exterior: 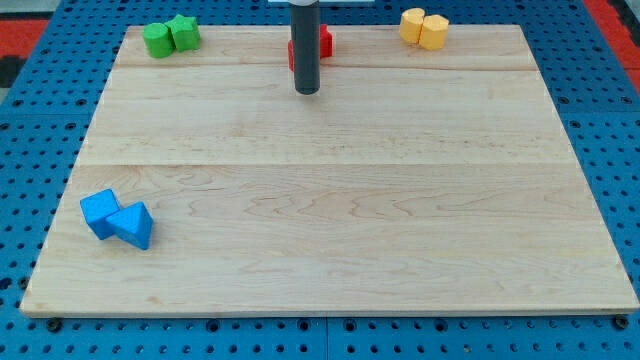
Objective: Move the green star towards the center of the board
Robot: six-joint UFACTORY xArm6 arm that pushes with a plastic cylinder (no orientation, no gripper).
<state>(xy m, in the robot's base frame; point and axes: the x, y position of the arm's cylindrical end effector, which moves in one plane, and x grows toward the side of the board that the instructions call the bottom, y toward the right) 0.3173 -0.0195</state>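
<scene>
The green star (184,32) sits at the board's top left corner, touching a second green block (157,40) on its left. My tip (307,91) is near the view's top centre, well to the right of the green star and a little lower. The rod stands in front of a red block (323,43) and hides most of it.
Two yellow blocks (424,27) sit together at the top right. A blue cube (99,212) and a blue triangular block (133,225) touch each other at the lower left. The wooden board (330,200) lies on a blue pegboard surface.
</scene>
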